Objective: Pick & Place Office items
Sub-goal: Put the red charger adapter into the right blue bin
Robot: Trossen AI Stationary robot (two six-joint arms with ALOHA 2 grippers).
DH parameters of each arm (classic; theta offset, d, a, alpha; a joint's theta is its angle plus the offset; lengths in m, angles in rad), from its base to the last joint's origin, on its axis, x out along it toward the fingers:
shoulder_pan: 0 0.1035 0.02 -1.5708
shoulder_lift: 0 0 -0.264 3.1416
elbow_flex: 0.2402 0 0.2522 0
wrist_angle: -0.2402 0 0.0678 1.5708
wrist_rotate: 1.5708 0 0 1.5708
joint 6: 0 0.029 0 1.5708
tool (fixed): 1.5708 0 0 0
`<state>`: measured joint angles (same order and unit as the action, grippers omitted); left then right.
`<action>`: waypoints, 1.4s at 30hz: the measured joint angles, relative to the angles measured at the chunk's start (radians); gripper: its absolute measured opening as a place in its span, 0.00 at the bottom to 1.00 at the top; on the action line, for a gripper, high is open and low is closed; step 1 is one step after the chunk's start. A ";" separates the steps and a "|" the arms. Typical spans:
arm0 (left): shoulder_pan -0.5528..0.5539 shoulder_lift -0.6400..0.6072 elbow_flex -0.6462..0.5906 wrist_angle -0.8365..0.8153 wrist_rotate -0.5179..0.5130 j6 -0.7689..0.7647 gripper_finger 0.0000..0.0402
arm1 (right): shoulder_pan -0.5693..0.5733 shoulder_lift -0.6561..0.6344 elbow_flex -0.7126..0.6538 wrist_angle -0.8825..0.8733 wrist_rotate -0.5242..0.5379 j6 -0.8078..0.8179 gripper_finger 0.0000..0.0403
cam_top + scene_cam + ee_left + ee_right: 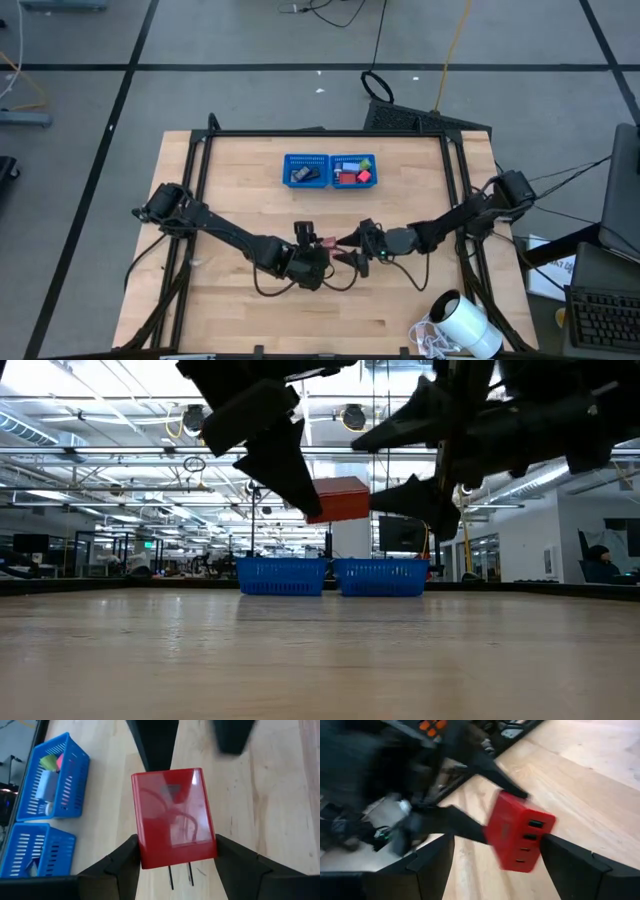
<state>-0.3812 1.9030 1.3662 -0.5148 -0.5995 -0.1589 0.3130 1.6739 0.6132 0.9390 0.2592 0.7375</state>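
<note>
A red block [172,815], a charger with two prongs [180,876] and ports on one end [530,837], hangs in the air over the table's middle [327,241]. My left gripper [175,855] is shut on it. My right gripper [495,857] is open, and its fingers stand on either side of the block's port end, facing the left gripper. In the low view the block [337,498] is well above the wood. My left gripper pinches the block's two narrow sides [141,852] between its two fingers, near the pronged end. The fingers come from the table's left, slanting down. The block is lifted clear of the table. Whether my right gripper's finger [560,855] touches the block's corner, I cannot tell.
The blue mesh two-part tray [330,157] stands at the far middle, with dark pieces in its left part and red, light blue and green ones in its right part. A big white cylinder [468,325] lies at the near right corner.
</note>
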 joint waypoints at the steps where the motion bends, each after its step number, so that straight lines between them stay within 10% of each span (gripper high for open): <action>1: -0.003 0.000 0.006 -0.013 -0.002 -0.004 0.54 | -0.005 0.008 0.000 -0.001 0.000 0.008 0.70; 18: -0.036 -0.002 0.084 -0.062 -0.067 -0.010 0.54 | -0.018 0.008 0.001 0.027 -0.003 0.022 0.68; 32: -0.034 -0.001 0.084 -0.062 -0.076 -0.032 0.55 | -0.017 0.008 0.000 0.054 -0.054 0.002 0.30; 42: -0.045 -0.006 0.083 -0.059 0.027 -0.177 0.71 | -0.019 -0.014 -0.001 0.054 -0.138 -0.063 0.30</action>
<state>-0.4257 1.8968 1.4494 -0.5734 -0.5724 -0.3363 0.2939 1.6602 0.6125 0.9928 0.1217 0.6744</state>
